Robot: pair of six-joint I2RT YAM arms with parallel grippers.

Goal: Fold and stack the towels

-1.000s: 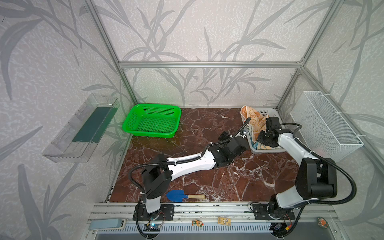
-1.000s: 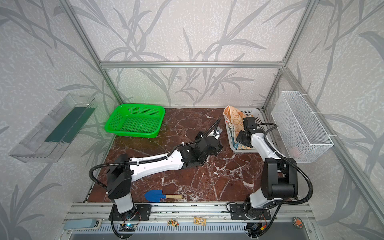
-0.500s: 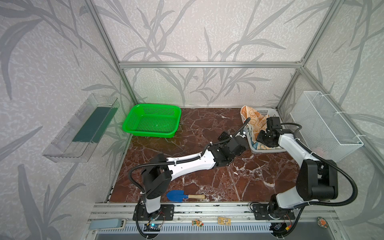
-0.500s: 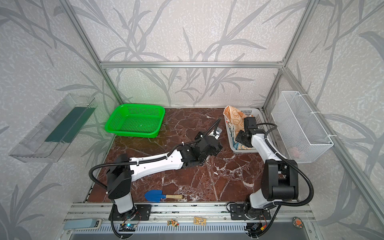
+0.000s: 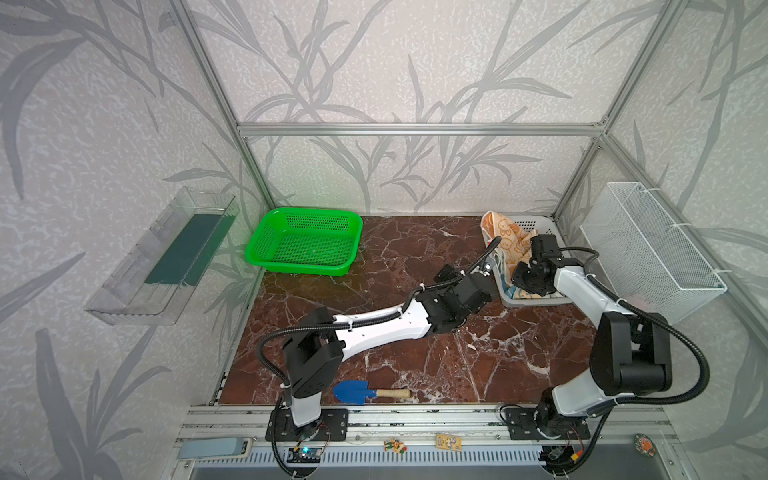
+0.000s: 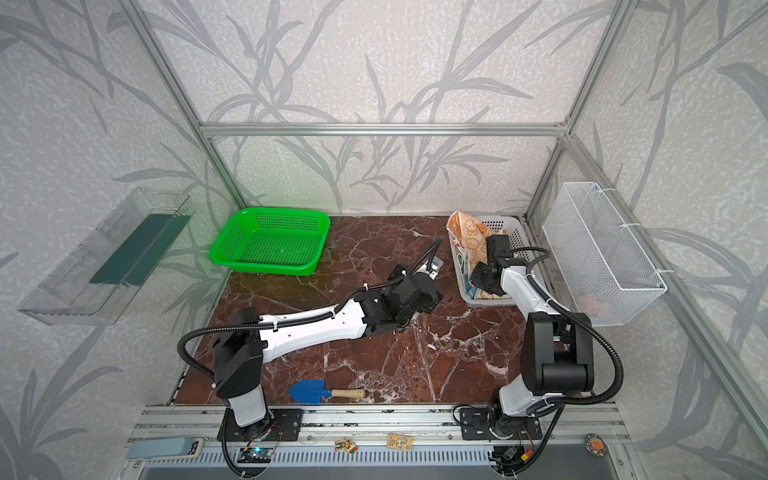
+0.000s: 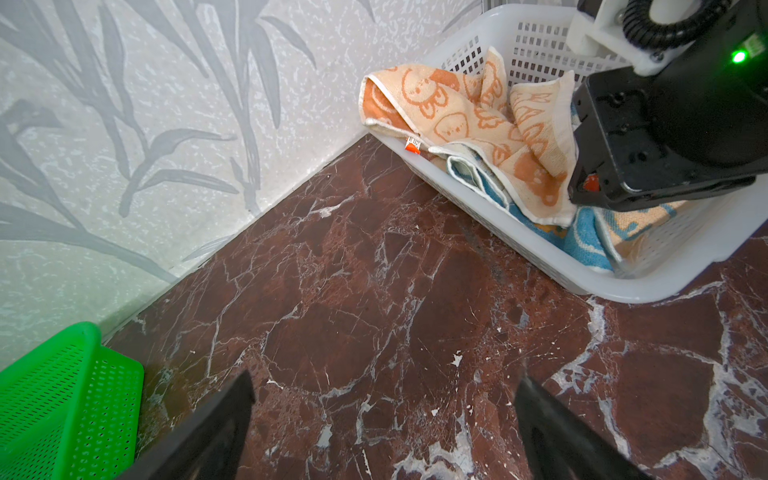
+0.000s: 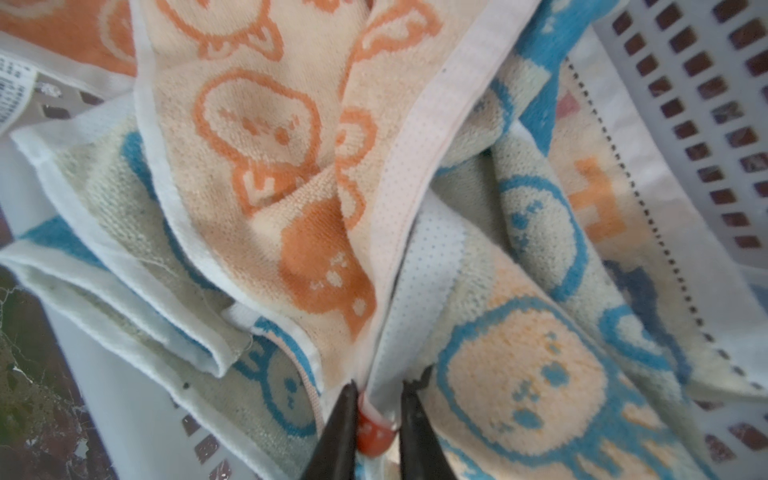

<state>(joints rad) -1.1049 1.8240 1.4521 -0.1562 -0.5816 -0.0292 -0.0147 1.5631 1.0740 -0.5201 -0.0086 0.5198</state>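
Observation:
The towels lie crumpled in a white basket (image 5: 536,301) (image 7: 519,245) at the back right. The cream towel with orange bunny faces (image 5: 505,239) (image 6: 469,232) (image 7: 457,120) (image 8: 266,137) is on top and drapes over the basket's far corner. Under it are the blue bunny towel (image 8: 519,374) (image 7: 586,241) and a cloth with orange lettering (image 8: 598,208). My right gripper (image 8: 380,390) is down in the basket, closing on the blue bunny towel's white hem and a small orange loop. My left gripper (image 7: 384,376) hangs open over bare marble just left of the basket, holding nothing.
A green basket (image 5: 303,245) (image 7: 62,395) stands at the back left. A blue toy shovel (image 5: 353,390) lies near the front edge. A white wire basket (image 5: 648,249) hangs on the right wall and a clear tray (image 5: 166,257) on the left wall.

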